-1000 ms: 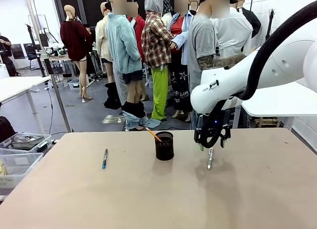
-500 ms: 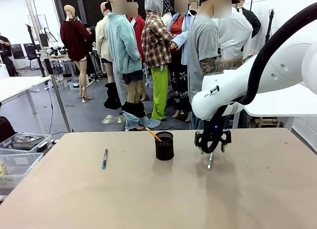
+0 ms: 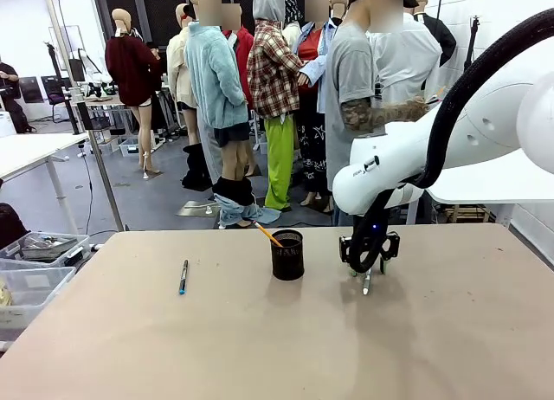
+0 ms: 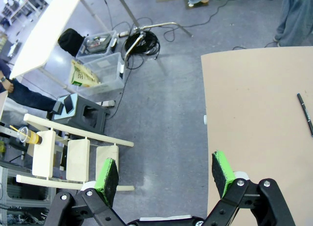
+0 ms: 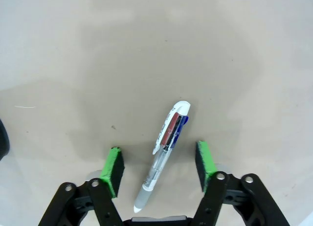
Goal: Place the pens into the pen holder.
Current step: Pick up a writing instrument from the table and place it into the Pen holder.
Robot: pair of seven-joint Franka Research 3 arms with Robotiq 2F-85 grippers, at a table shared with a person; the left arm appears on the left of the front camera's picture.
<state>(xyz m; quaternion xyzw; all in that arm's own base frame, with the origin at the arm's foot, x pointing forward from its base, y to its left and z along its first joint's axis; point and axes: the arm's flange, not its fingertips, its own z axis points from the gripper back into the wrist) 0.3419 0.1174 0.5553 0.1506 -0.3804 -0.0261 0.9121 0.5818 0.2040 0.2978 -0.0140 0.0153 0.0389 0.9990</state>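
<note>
A silver-white pen [image 5: 164,150] [image 3: 366,283] lies flat on the tan table, right of the black mesh pen holder [image 3: 287,254]. My right gripper [image 5: 159,165] [image 3: 368,266] hangs low over that pen, open, with one green pad on each side of it and a gap to both. An orange pen [image 3: 267,235] leans out of the holder. A dark pen with blue ends [image 3: 183,276] [image 4: 305,113] lies on the table to the holder's left. My left gripper [image 4: 166,174] is open and holds nothing, high over the table's left edge and the floor.
A person in a grey shirt [image 3: 351,80] stands at the table's far side behind the right arm. Clear plastic bins [image 3: 35,261] [image 4: 100,59] sit on the floor off the table's left edge, with a wooden chair [image 4: 68,157] nearby.
My right gripper has come down toward the table until its open fingers straddle the silver-white pen. The pens and holder have not moved.
</note>
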